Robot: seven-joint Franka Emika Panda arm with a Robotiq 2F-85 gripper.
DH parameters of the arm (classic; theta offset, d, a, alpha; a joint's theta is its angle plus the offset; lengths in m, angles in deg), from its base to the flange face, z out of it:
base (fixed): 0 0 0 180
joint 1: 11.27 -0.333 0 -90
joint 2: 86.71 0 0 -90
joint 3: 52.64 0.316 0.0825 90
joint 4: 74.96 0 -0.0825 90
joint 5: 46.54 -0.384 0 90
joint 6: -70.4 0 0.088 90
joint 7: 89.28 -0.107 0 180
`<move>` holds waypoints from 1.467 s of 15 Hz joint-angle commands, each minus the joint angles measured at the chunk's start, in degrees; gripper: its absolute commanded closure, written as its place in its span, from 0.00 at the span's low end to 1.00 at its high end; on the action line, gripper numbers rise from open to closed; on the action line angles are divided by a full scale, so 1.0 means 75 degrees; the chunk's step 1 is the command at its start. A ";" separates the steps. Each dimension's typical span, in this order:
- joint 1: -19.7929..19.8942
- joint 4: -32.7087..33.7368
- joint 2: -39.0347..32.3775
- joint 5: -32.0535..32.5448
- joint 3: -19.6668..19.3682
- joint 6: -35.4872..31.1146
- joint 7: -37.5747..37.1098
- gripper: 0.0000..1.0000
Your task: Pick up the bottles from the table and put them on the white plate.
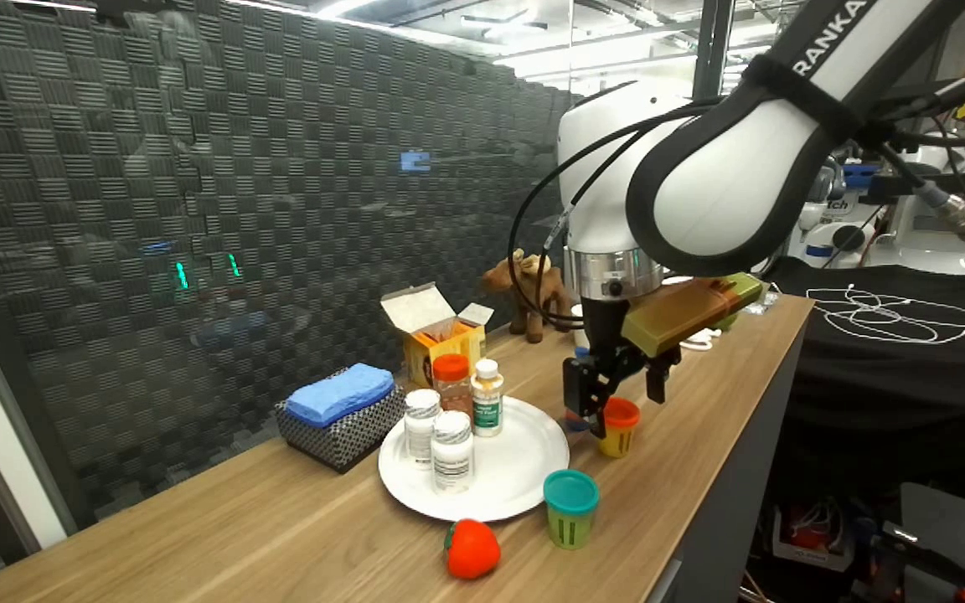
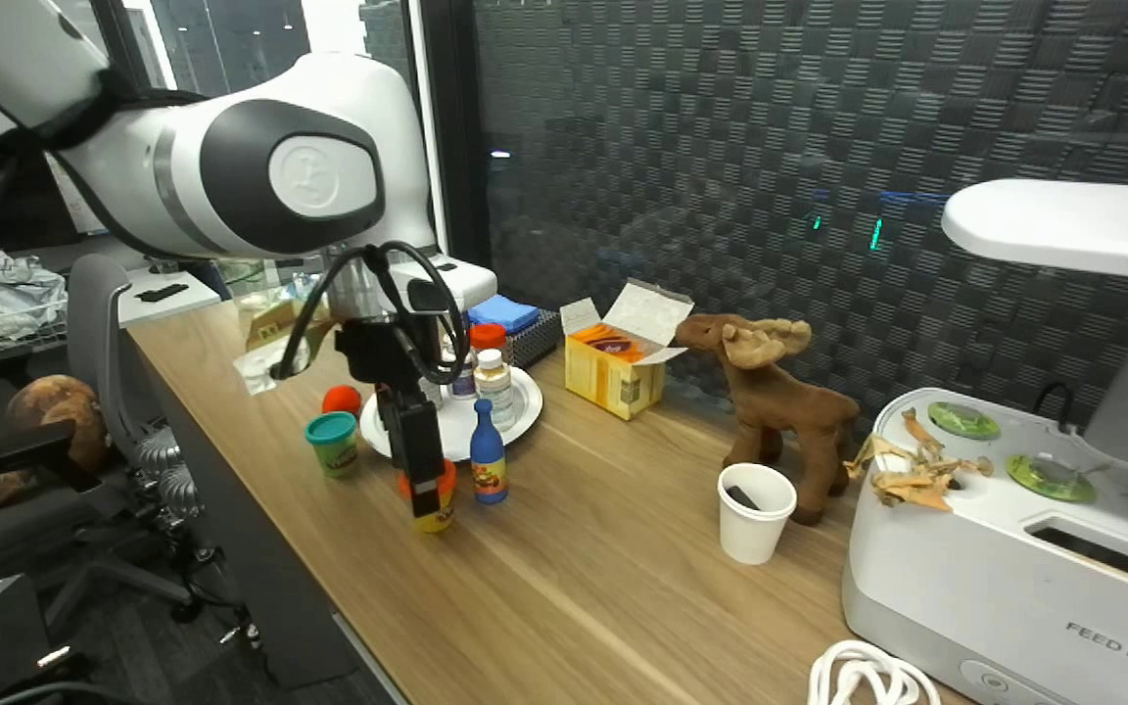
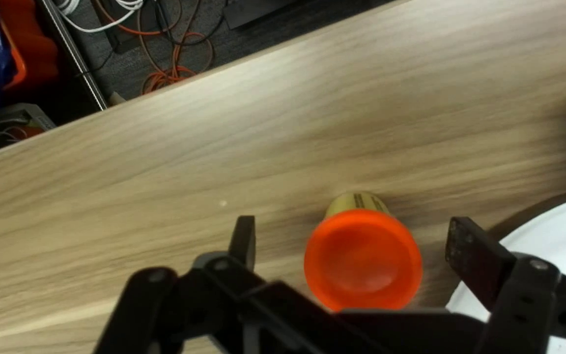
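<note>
White plate (image 1: 524,461) lies flat between long edges of desk (image 2: 584,578). Upright on it, toward wall-side edge: two white bottles (image 1: 452,465), red-capped bottle (image 1: 452,387), green-labelled bottle (image 1: 487,412). Blue bottle (image 2: 488,460), yellow label, stands just beside plate.

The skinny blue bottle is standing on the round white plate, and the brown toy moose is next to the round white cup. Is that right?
Not quite: an exterior view shows the skinny blue bottle standing on the wooden table, beside the round white plate. The brown toy moose is indeed next to the round white cup.
</note>
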 commanded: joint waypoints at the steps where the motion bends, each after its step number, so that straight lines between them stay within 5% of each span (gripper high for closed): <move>1: -0.0067 0.0192 -0.0055 0.0142 -0.0189 -0.0355 -0.0022 0.00; 2: -0.0058 0.0212 -0.0064 0.0057 -0.0200 -0.0407 0.0035 0.00; 3: -0.0059 0.0225 -0.0075 0.0032 -0.0216 -0.0438 0.0051 0.21; 10: -0.0067 0.0274 -0.0210 -0.0149 -0.0202 -0.0418 0.0263 0.72; 22: -0.0856 0.1480 0.0068 0.0613 0.0394 0.1521 -0.0518 0.72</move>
